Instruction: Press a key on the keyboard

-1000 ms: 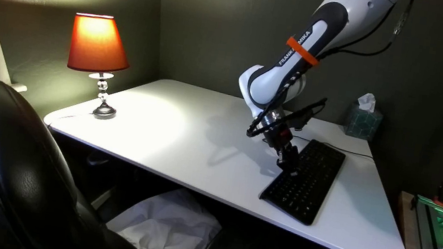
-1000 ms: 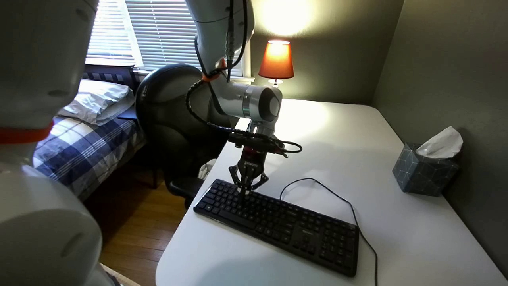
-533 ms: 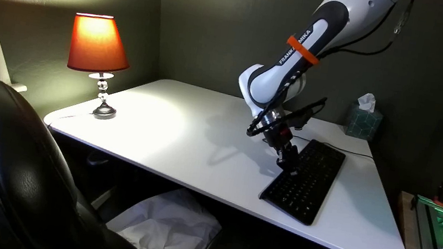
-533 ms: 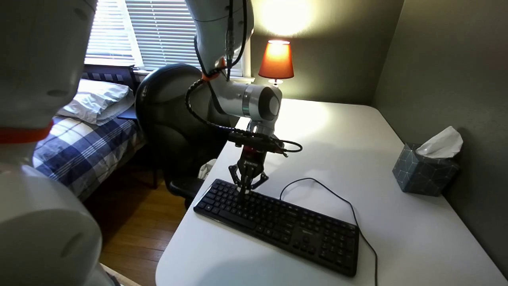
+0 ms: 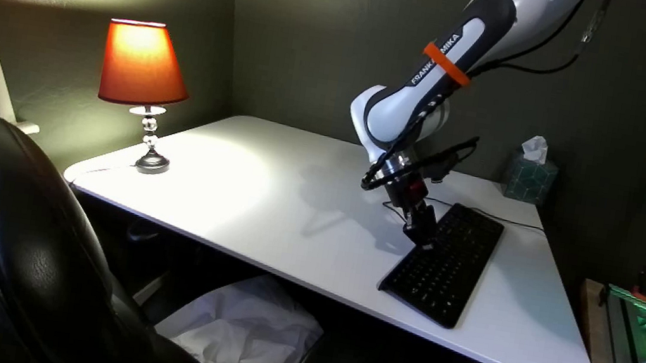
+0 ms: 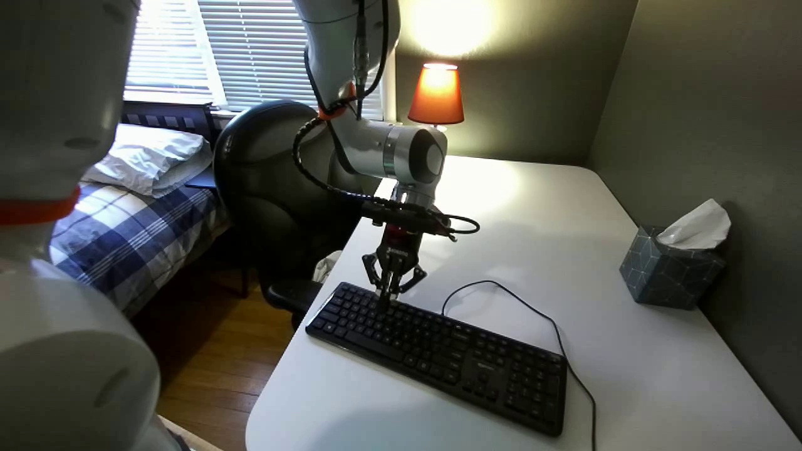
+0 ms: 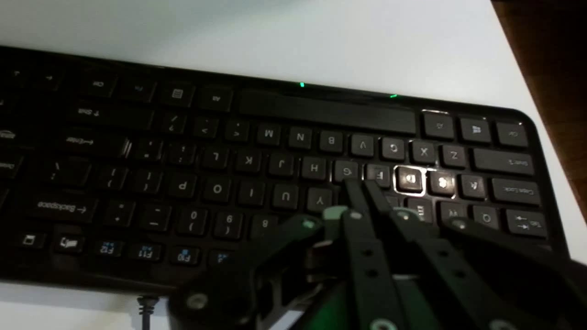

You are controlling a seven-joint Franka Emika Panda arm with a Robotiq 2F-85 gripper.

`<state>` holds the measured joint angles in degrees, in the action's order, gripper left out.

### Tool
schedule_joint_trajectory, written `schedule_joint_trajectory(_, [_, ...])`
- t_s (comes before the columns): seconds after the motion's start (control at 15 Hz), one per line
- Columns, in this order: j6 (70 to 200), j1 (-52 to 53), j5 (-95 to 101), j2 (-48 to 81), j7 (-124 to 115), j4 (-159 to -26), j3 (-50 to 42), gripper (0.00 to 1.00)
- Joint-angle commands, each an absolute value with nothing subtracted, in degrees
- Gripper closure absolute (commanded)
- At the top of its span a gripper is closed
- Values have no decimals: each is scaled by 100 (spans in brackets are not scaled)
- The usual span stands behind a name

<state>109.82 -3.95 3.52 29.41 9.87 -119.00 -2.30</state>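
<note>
White desk [image 5: 266, 218]: lamp [image 5: 145, 75], tissue box [image 6: 669, 272] clear of keyboard [image 6: 442, 356]; hand [image 7: 362, 183] above, fingers [image 7: 359, 229] pressed together.

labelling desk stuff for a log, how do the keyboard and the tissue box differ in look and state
The keyboard lies flat and long, while the tissue box is a compact block standing taller. The keyboard is black with rows of keys; the tissue box has pale geometric lines and a white tissue sticking out. The tool is over the keyboard, while the tissue box stands apart from both. Both rest on the white desk.
</note>
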Motion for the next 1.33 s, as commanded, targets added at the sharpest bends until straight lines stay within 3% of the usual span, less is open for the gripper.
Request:
schedule_joint_trajectory(0.0, [10989,-463,343,2670,1061,-12139,-191,60])
schedule_joint_trajectory(0.53, [11321,-524,308,2113,1240,-12577,-191,1])
schedule_joint_trajectory(1.27, [12187,-547,325,1044,1330,-13527,-246,0])
